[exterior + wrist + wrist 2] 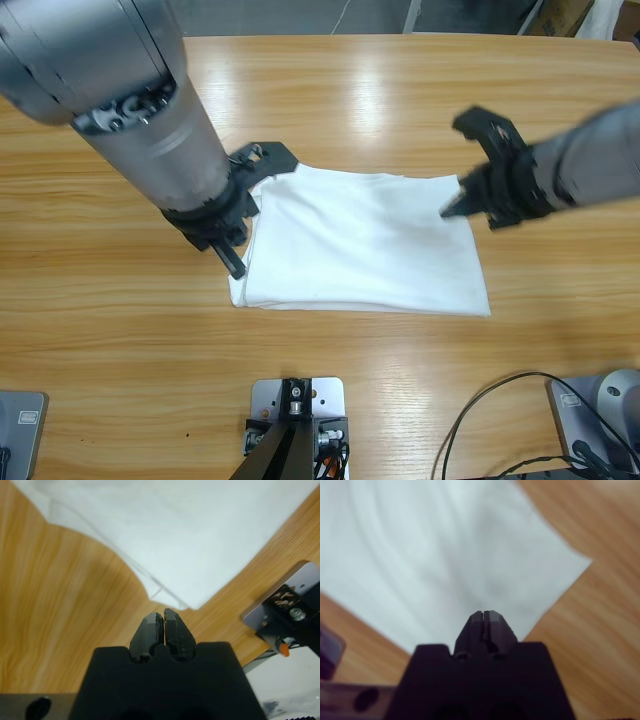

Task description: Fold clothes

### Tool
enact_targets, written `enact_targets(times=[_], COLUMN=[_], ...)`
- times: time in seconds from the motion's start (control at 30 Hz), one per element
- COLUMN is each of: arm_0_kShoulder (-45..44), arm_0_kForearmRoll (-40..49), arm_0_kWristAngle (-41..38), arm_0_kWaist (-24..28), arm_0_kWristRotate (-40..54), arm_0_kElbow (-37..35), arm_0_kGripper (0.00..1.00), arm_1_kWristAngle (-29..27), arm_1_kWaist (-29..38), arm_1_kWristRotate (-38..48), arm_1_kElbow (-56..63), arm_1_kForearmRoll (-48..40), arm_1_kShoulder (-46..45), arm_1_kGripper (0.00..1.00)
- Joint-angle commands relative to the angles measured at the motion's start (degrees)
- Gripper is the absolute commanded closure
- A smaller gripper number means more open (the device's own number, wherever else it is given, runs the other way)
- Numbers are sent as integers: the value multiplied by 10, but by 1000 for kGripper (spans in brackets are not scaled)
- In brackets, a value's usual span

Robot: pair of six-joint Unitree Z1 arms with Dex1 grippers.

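Hovering at frame centre, both my claws (162, 617) (485, 615) pinched empty; the white cotton T-shirt (365, 240) lies folded rectangular on the wooden bench (400, 100), nearly finished.

Glossy wooden table (400, 90); beyond, perhaps dim floor.

High view: overhead, looking down on the long wooden table (400, 90). Both wrist views: close, looking down past closed black jaws. All three share the folded white cotton T-shirt (365, 240), frame centre.
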Motion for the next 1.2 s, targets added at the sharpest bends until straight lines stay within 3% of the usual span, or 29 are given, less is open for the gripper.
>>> enact_targets(times=[0.03,0.53,0.93,1.2], arm_0_kShoulder=[44,125,128,129], arm_0_kForearmRoll=[-53,-96,-117,-130], arm_0_kWristAngle=[-11,-24,-26,-26], arm_0_kWaist=[-17,-17,-17,-23], arm_0_kWristRotate=[-17,-28,-33,-36], arm_0_kElbow=[42,46,73,107], arm_0_kGripper=[1000,1000,1000,1000], arm_1_kWristAngle=[34,67,35,17], arm_1_kWaist=[-36,-95,-116,-178], arm_1_kWristRotate=[21,7,7,-2], arm_1_kElbow=[-53,-78,-95,-114], arm_1_kForearmRoll=[25,12,2,-15], arm_1_kShoulder=[125,202,251,263], arm_1_kGripper=[1000,1000,1000,1000])
